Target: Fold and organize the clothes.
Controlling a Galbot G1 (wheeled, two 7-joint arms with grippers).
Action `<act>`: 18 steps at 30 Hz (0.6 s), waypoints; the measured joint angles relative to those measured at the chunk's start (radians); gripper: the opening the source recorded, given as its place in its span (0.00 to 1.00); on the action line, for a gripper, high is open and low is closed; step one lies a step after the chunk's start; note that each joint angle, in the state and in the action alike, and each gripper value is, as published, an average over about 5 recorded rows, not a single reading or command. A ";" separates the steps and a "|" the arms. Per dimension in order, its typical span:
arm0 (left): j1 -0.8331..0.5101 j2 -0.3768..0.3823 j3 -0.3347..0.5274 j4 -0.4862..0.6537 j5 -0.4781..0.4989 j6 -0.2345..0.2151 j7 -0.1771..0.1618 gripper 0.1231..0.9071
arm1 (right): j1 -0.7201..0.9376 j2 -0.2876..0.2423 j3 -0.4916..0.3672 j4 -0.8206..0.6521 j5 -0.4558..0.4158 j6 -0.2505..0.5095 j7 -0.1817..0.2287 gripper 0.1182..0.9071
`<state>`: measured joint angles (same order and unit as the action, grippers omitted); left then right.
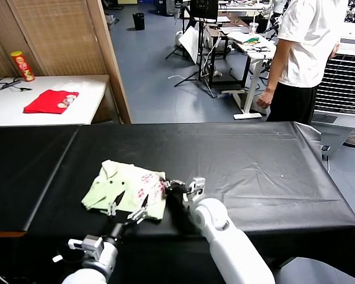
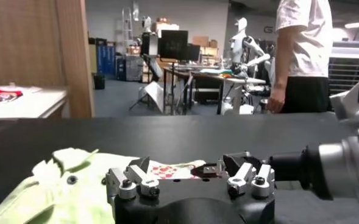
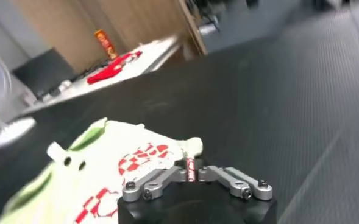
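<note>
The clothes, one pale mint-green T-shirt [image 1: 125, 188] with a red-and-white print, lie roughly folded on the black table [image 1: 254, 171] near its front edge. My right gripper [image 1: 168, 186] is at the shirt's right edge and shut on it. In the right wrist view a strip of the printed T-shirt [image 3: 106, 164] is pinched between the closed fingers of the right gripper [image 3: 190, 167]. My left gripper [image 1: 132, 204] hovers open over the shirt's near edge, holding nothing. In the left wrist view the left gripper [image 2: 188, 167] stands wide, with the T-shirt [image 2: 63, 182] beyond it.
A red cloth [image 1: 50, 102] and a snack can [image 1: 22, 65] sit on the white table at the back left. A person in a white T-shirt [image 1: 307, 53] stands beyond the table's far right corner. A wooden panel [image 1: 112, 59] rises behind the table.
</note>
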<state>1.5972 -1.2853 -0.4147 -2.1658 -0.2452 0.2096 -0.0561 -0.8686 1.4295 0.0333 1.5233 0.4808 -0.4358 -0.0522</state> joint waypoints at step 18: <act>-0.003 0.039 -0.028 0.067 -0.030 -0.097 -0.025 0.86 | -0.047 -0.303 0.044 0.073 -0.657 0.492 -0.160 0.79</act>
<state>1.5942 -1.2466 -0.4431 -2.0989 -0.2751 0.1127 -0.0809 -0.9161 1.1262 0.0774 1.5965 -0.1763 0.0557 -0.2123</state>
